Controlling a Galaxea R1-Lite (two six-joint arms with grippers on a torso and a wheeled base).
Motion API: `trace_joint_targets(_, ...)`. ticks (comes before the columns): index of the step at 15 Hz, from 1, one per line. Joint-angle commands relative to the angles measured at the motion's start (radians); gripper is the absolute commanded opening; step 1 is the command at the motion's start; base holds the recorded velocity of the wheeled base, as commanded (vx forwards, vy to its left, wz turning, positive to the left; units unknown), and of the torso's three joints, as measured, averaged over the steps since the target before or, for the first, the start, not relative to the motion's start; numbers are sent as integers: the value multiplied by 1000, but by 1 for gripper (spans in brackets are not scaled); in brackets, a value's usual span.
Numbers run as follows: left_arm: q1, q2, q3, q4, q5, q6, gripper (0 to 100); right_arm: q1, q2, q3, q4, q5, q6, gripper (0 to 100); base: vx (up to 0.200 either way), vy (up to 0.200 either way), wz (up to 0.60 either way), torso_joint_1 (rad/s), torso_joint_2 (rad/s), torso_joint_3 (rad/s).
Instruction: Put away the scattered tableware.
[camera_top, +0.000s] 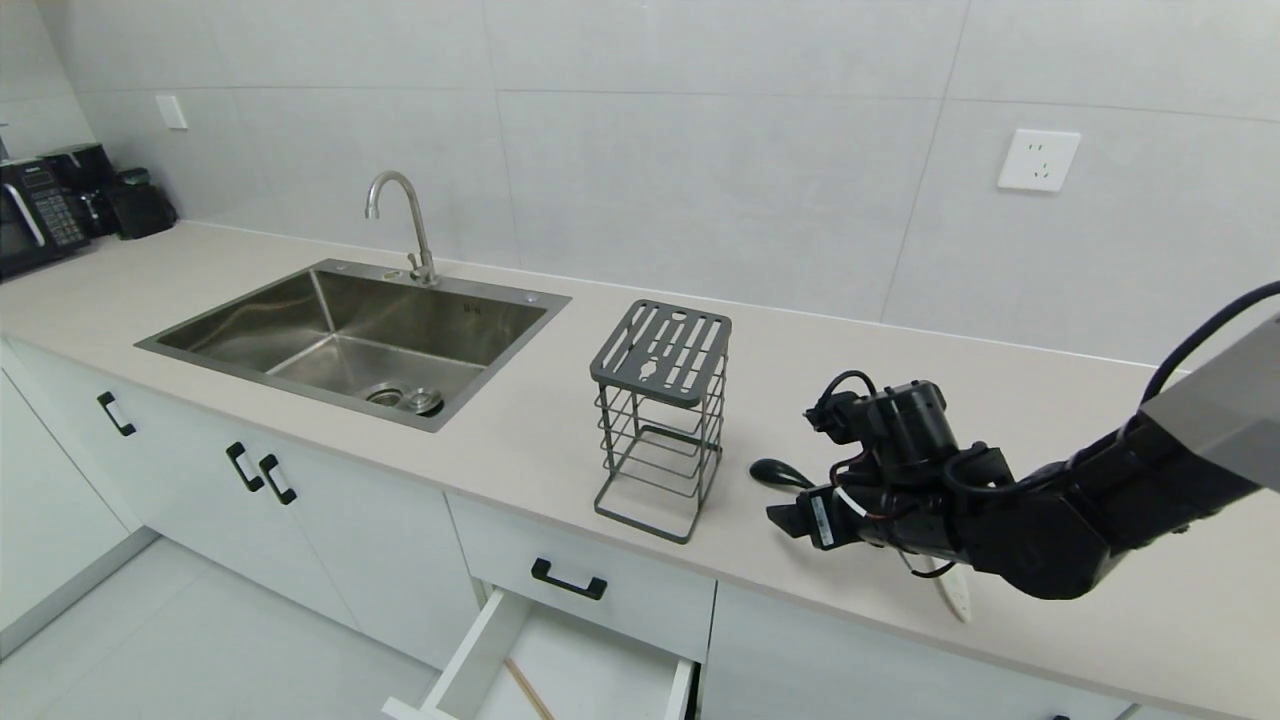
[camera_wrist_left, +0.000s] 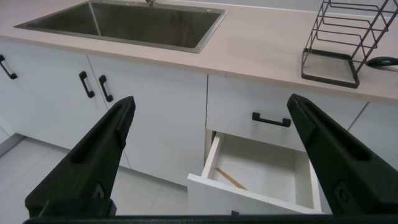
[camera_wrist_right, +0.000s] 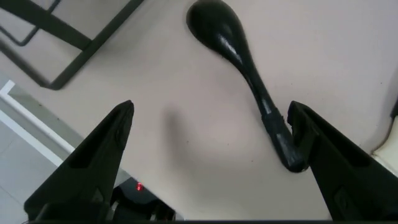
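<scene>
Head view: right gripper (camera_top: 798, 498), lower right of frame, over the bench (camera_top: 520, 440). Its fingers are spread beside the black spoon (camera_top: 778, 472), which lies on the bench just right of the wire rack (camera_top: 660, 420). Left wrist view: left gripper (camera_wrist_left: 211, 102), fingers wide apart and empty, facing an open drawer (camera_wrist_left: 267, 168). Right wrist view: spoon flat between the open fingers (camera_wrist_right: 99, 155), handle end close to one finger, ungripped

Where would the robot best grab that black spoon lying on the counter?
Grip the black spoon by its slim handle, from straight above, jaws straddling it crosswise: it lies flat on the counter, and its bowl is wide and rounded.
</scene>
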Motion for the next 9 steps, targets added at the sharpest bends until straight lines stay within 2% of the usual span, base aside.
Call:
trace_joint_targets(1,0,1,0,0,0,0,100,-27,46,-11,-1,3,-35,100,0,0,0,0,0,0)
trace_joint_targets(2,1,1,0,0,0,0,100,-30,51,-16,-6,5,-37,100,0,0,0,0,0,0)
trace_joint_targets(5,1,1,0,0,0,0,100,-65,123,-41,-138,60,-45,100,0,0,0,0,0,0)
trace_joint_targets(9,1,1,0,0,0,0,100,-76,149,-56,-156,66,-49,100,0,0,0,0,0,0)
